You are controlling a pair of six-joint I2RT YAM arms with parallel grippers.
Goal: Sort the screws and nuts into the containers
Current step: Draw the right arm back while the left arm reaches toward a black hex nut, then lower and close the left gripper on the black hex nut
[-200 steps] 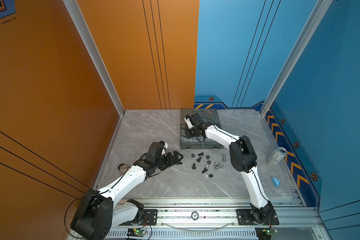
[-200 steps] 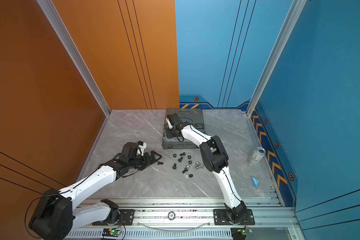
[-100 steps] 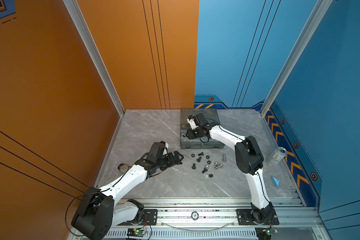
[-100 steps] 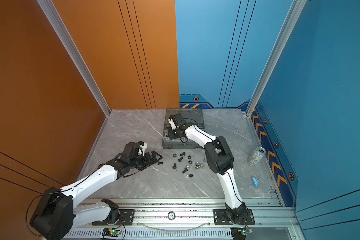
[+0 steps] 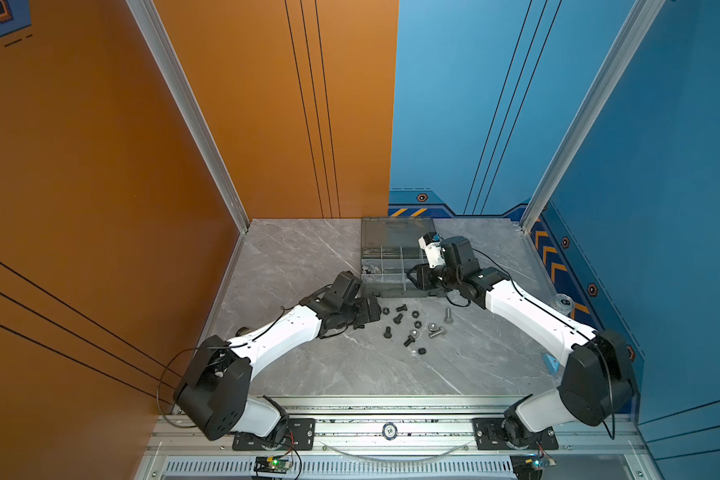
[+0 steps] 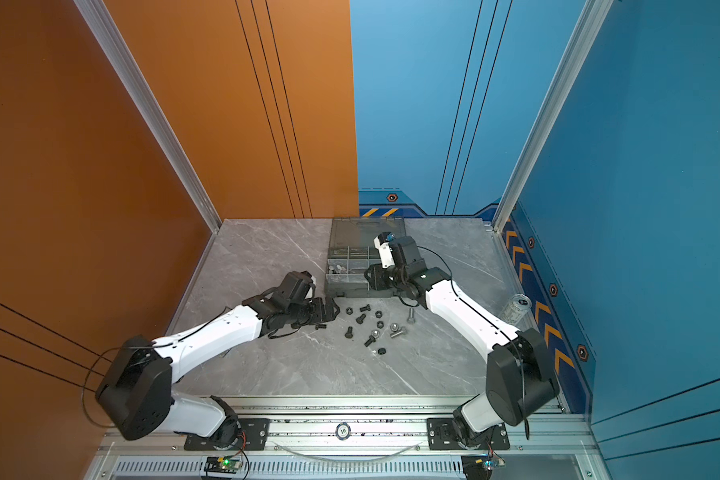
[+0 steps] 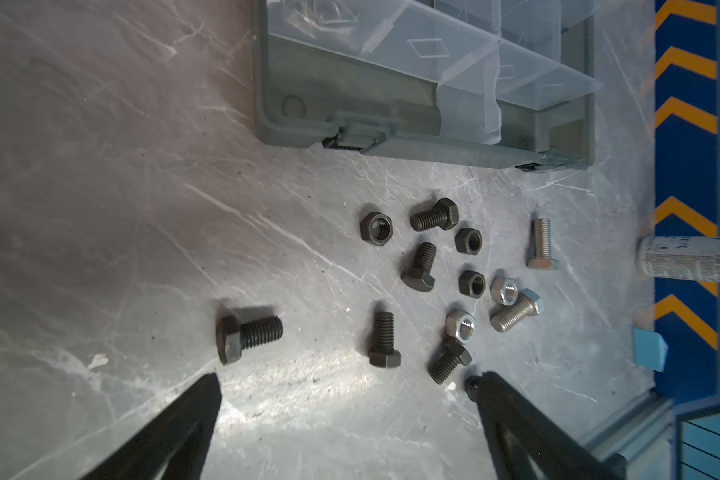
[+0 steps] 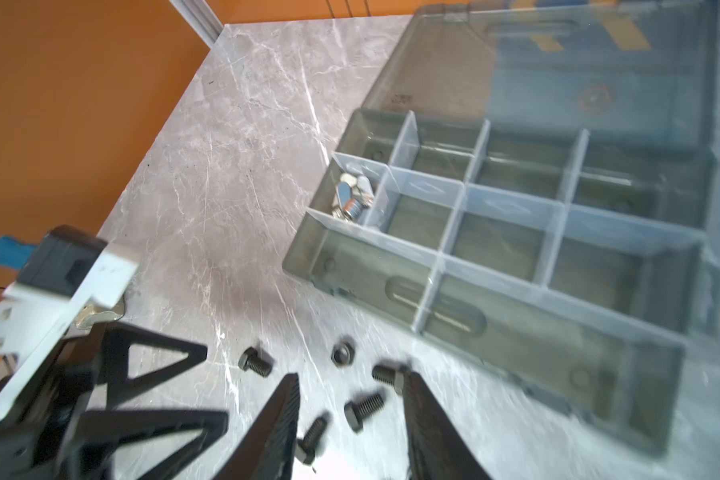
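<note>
Both tools empty; screws and nuts loose on the tabletop

The left tool (image 5: pixel 370 309) hovers wide open by a black hex bolt (image 7: pixel 248 337). Scattered screws (image 7: pixel 420 268) and nuts (image 7: pixel 376 228) lie before the open organizer box (image 5: pixel 391 292), whose left-side compartment holds silver wing nuts (image 8: pixel 352 197). The right tool (image 8: pixel 350 380), parted and empty, hangs at the box's front edge.

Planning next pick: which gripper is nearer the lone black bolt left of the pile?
Left. The left gripper is open right beside the bolt; the right gripper is by the organizer box, beyond the pile.
</note>
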